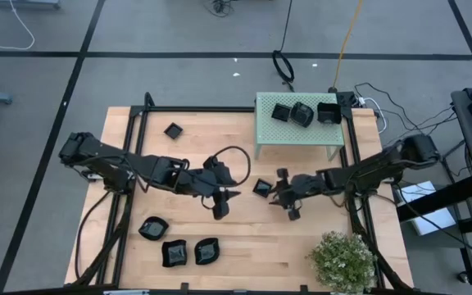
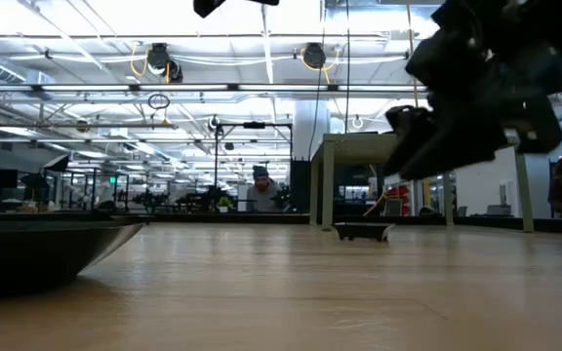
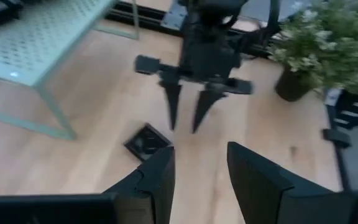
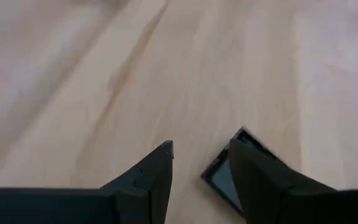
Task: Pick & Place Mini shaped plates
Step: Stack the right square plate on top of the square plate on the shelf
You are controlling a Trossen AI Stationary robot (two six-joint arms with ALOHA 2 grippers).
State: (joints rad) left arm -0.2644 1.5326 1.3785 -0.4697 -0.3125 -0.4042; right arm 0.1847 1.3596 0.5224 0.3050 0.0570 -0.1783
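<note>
One square plate (image 1: 261, 188) lies just beside the right end effector (image 1: 283, 197) — fingers parted, empty.

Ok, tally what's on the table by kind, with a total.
Small black plates on the bare table top: 5, e.g.
Small black plates on the green stand: 3, e.g.
Green perforated stand: 1
Potted plant: 1
Total: 10
</note>
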